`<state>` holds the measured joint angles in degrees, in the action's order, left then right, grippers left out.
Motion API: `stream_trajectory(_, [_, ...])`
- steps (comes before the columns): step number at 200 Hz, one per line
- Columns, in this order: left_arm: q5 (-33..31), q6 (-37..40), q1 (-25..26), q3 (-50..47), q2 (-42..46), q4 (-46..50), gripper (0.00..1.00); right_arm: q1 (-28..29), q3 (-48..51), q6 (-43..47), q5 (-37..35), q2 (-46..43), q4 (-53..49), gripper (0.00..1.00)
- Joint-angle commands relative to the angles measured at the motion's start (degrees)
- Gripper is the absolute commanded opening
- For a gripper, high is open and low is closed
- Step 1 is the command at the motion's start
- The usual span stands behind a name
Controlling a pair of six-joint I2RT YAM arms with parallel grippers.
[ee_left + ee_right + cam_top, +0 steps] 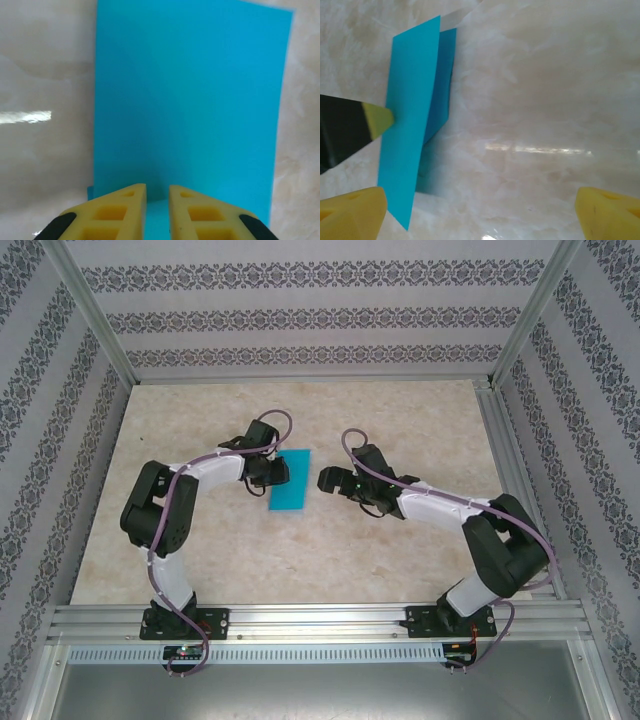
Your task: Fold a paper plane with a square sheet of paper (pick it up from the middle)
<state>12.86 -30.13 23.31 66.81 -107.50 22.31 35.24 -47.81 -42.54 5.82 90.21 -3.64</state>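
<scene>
The square sheet of paper (292, 482) is turquoise blue and lies mid-table, bent into a narrow rectangle. One flap (410, 125) stands up off the table, while a darker lower layer (441, 85) stays behind it. My left gripper (278, 472) is at the sheet's left edge. Its yellow fingers (125, 210) are almost together, with blue paper (190, 100) showing in the slit and rising in front. One left fingertip (379, 120) touches the raised flap. My right gripper (325, 480) waits just right of the paper, open wide (480, 217) over bare table.
The beige marble tabletop (400, 540) is ringed by patterned walls and an aluminium frame (320, 620) along the near edge. Both arm bases are bolted to that rail. Bare table surrounds the paper on all sides.
</scene>
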Motion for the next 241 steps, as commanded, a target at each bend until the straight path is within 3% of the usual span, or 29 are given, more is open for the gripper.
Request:
stream_trajectory(1, [-0.04,-0.08,-0.15,2.66,-2.25,-0.78,0.19,0.99,-2.32,-1.79,1.92,2.33,2.91,0.96])
stream_trajectory(56, [-0.83,-5.13,0.04,-3.05,-3.93,-1.79,0.18,2.45,-5.23,-4.30,4.74,6.66,1.62,0.88])
stream_trajectory(146, [-2.80,-14.05,2.88,-18.36,8.84,-4.44,0.19,8.69,-1.72,-14.51,11.25,8.66,4.60,0.64])
stream_trajectory(187, [-2.97,-14.34,2.89,-19.87,10.14,-5.16,0.19,10.96,-2.52,-16.72,11.61,10.81,2.68,0.59])
stream_trajectory(241, [-2.82,-14.13,2.88,-20.14,10.08,-5.66,0.20,12.56,-3.53,-17.98,12.94,13.13,4.24,0.45])
